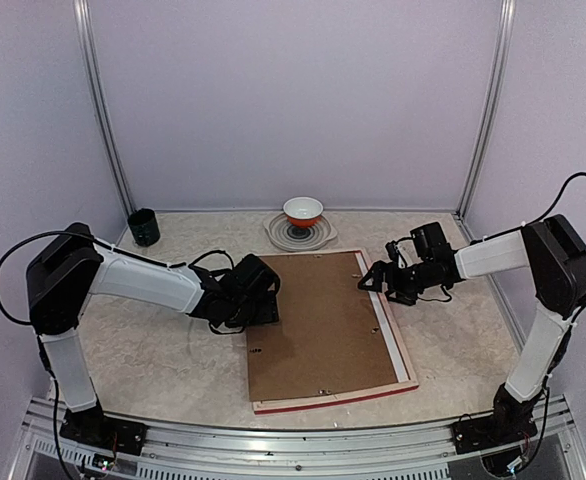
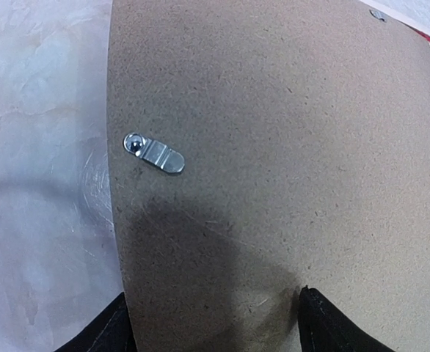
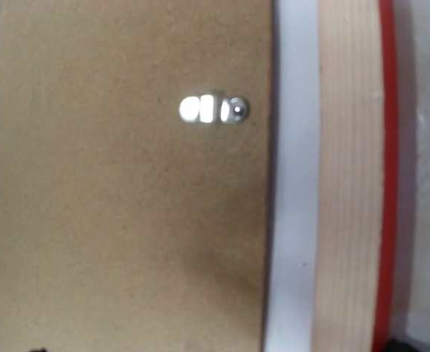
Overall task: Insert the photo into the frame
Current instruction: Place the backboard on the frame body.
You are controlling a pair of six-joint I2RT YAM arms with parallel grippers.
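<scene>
The frame (image 1: pixel 405 352) lies face down on the table, its pale wood back edge (image 3: pixel 351 183) and red rim showing on the right side. The plain brown backing board (image 1: pixel 318 325) lies on top of it, shifted left, leaving a white strip (image 3: pixel 292 183) bare along the right. The photo is hidden. My left gripper (image 1: pixel 258 300) is open over the board's left edge (image 2: pixel 211 297), one finger off the board and one above it, near a metal clip (image 2: pixel 155 154). My right gripper (image 1: pixel 378 278) hovers open over the board's right edge (image 3: pixel 215 347), near another clip (image 3: pixel 213 110).
A red and white bowl (image 1: pixel 303 211) stands on a patterned plate (image 1: pixel 278 235) at the back centre. A dark cup (image 1: pixel 143 227) stands at the back left. Walls close in the table on three sides.
</scene>
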